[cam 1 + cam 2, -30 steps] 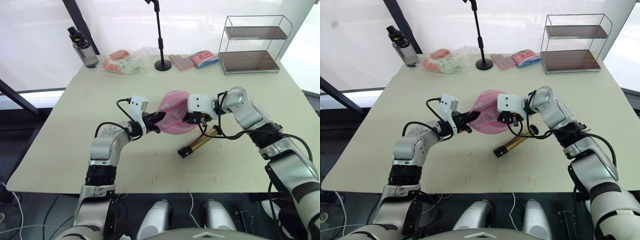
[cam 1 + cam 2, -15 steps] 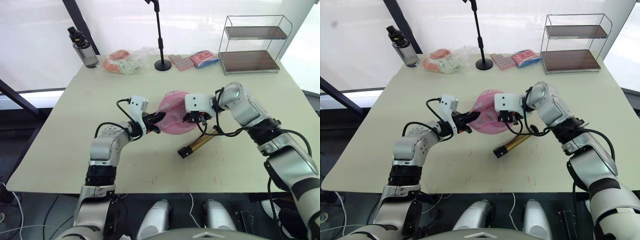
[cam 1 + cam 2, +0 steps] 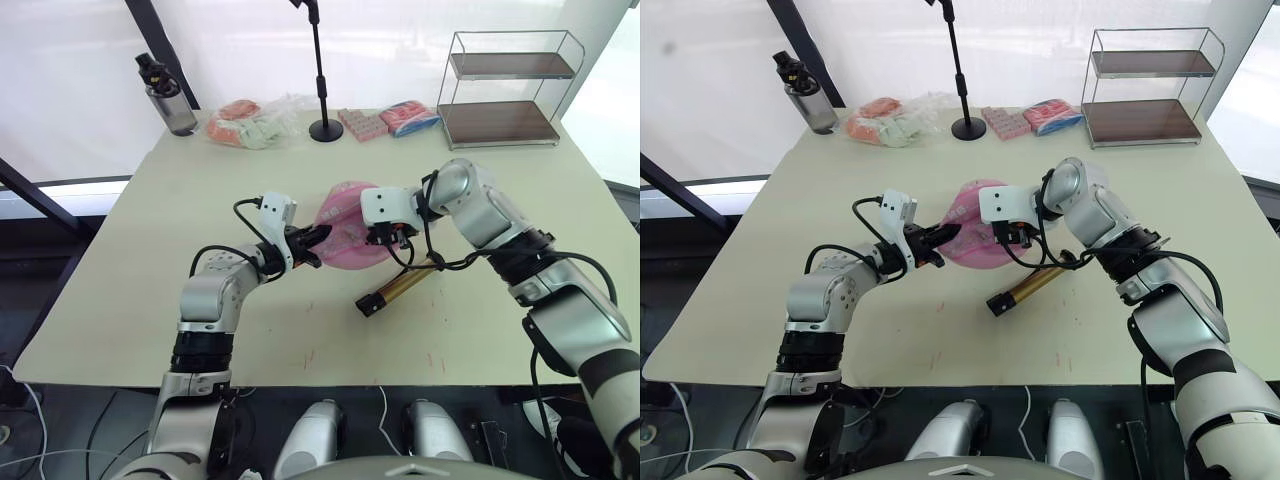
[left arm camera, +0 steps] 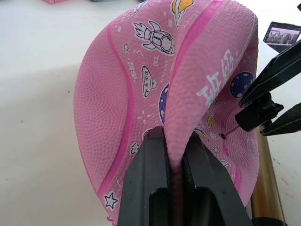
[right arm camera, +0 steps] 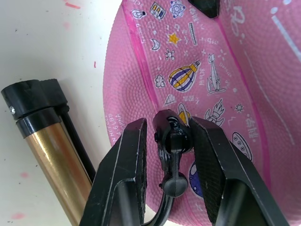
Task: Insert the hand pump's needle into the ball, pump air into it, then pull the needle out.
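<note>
The pink ball [image 3: 348, 240], flat and folded, stands on edge at the table's middle. My left gripper [image 3: 316, 241] is shut on its folded rim; in the left wrist view the fingers [image 4: 149, 169] clamp the fold. My right gripper [image 3: 386, 236] is shut on the black fitting [image 5: 172, 139] of the needle, right against the ball's face. The thin needle [image 4: 230, 131] points at a small dark hole in the ball, its tip at or just touching it. The gold hand pump [image 3: 396, 288] lies on the table below the ball, with its hose running up to the fitting.
Along the table's far edge stand a water bottle [image 3: 167, 98], a plastic bag of packets [image 3: 252, 123], a microphone stand [image 3: 322, 72], pink-blue packets [image 3: 392, 120] and a wire shelf [image 3: 505, 90]. Bare tabletop lies to the left and front.
My right gripper has shifted slightly left, closer in on the ball's face, with the fitting still held. The left gripper and the pump have stayed put.
</note>
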Action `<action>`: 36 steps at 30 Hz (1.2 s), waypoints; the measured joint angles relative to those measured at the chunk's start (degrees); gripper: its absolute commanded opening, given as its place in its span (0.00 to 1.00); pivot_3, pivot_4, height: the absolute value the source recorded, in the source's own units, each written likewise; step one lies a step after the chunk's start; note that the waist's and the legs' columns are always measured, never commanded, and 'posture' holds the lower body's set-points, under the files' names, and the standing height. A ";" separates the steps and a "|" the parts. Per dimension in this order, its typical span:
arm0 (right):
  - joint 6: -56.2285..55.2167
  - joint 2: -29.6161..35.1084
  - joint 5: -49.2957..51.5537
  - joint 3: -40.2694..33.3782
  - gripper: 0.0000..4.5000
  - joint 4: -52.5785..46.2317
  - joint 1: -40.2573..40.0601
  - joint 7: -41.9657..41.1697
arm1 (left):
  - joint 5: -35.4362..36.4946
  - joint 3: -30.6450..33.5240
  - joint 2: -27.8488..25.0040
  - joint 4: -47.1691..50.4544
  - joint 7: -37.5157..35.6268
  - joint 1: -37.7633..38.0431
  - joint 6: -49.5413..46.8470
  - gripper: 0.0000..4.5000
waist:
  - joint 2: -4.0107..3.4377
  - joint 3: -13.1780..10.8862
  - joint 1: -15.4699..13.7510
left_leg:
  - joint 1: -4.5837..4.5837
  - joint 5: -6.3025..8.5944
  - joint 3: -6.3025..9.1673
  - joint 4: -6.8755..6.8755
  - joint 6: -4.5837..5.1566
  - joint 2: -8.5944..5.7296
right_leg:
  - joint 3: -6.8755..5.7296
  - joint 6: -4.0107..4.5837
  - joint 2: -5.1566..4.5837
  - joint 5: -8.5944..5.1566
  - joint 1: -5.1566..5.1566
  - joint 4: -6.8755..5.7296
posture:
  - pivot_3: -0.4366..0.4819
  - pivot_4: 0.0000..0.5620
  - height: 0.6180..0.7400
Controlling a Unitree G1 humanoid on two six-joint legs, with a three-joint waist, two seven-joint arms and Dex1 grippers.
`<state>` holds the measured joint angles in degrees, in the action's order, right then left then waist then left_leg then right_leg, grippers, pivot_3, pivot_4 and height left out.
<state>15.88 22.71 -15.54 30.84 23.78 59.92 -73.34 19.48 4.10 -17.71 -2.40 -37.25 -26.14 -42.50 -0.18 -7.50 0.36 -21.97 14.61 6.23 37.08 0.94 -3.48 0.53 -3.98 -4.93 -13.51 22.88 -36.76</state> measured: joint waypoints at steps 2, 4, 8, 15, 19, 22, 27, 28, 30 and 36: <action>0.00 0.00 -0.07 0.00 0.17 0.03 0.00 -0.19 | 0.00 0.00 0.04 0.00 0.00 0.06 0.08 0.00 | 0.00 0.00 0.00 | 0.00 0.00 0.00 0.00 0.00 0.00 | 0.00 0.00 0.00 0.00 0.00 0.00 | 0.48 0.27 1.00; -0.06 -0.08 -0.07 0.11 0.07 0.14 0.03 -0.47 | 0.00 -0.01 0.10 0.00 0.05 0.06 0.16 0.00 | 0.00 0.00 -0.01 | 0.00 0.00 0.00 0.00 0.00 0.00 | 0.00 0.00 0.00 0.00 0.00 0.00 | 0.48 0.27 1.00; -0.15 -0.09 -0.07 0.16 0.07 0.52 0.22 -0.94 | 0.00 -0.02 0.11 0.03 0.04 0.17 0.18 0.00 | 0.00 0.00 -0.08 | 0.00 0.00 0.01 0.00 0.00 0.00 | 0.00 0.00 0.00 0.00 0.00 0.00 | 0.48 0.27 1.00; -0.99 -0.09 -0.27 0.17 0.07 0.99 0.22 -0.85 | 0.04 -0.02 0.07 0.13 0.04 0.31 0.19 0.00 | 0.00 0.00 -0.12 | 0.01 0.00 0.01 0.00 0.00 0.00 | 0.00 0.00 0.00 0.00 -0.01 0.00 | 0.48 0.27 1.00; -1.72 -0.07 -0.82 0.43 0.07 1.07 0.25 -0.63 | 0.04 -0.02 0.01 0.13 0.04 0.30 0.19 0.00 | 0.00 0.00 -0.12 | 0.01 0.00 0.01 0.00 0.00 -0.01 | 0.00 0.00 0.00 0.00 -0.01 0.00 | 0.48 0.27 1.00; -2.49 -0.07 -1.24 0.88 0.07 1.55 0.62 -0.41 | 0.04 -0.02 0.01 0.13 0.04 0.29 0.24 0.00 | 0.00 0.00 -0.12 | 0.01 0.00 0.00 0.00 0.00 -0.01 | 0.00 0.00 0.00 0.00 -0.01 0.00 | 0.48 0.27 1.00; -3.62 -0.43 -2.68 2.32 0.07 2.20 0.63 1.20 | 0.00 -0.06 0.09 0.10 0.19 0.30 0.29 0.00 | 0.00 0.00 -0.07 | 0.11 0.00 0.01 0.00 0.00 -0.01 | 0.00 0.00 0.00 0.00 -0.11 0.00 | 0.48 0.27 1.00; -3.98 -0.47 -3.06 2.67 0.07 2.39 0.63 1.52 | -0.01 -0.07 0.09 0.04 0.24 0.30 0.29 0.00 | 0.00 0.00 -0.05 | 0.17 0.00 0.01 -0.01 0.00 -0.01 | -0.01 0.00 0.00 0.00 -0.17 0.00 | 0.48 0.27 1.00; -4.67 -0.57 -4.04 3.49 0.07 2.54 0.62 2.15 | -0.03 -0.08 0.08 -0.03 0.32 0.29 0.29 0.00 | 0.00 0.01 0.06 | 0.21 0.02 0.01 -0.01 0.03 -0.01 | 0.00 -0.01 0.00 0.00 -0.20 0.00 | 0.48 0.27 1.00; -4.94 -2.58 -5.04 3.71 0.07 4.99 0.92 4.25 | 0.14 0.07 0.12 -0.87 0.98 -0.18 0.25 0.00 | -0.01 0.08 0.39 | 0.33 0.02 0.02 -0.01 0.02 -0.01 | 0.04 0.00 0.03 0.00 -0.26 -0.04 | 0.48 0.27 1.00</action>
<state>10.94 20.13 -20.58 34.54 28.77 60.84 -69.10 19.62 4.17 -17.59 -3.27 -36.28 -26.32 -42.25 -0.19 -7.43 0.75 -21.65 14.63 6.24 37.07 0.96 -3.48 0.57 -3.98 -4.90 -13.52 22.62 -36.80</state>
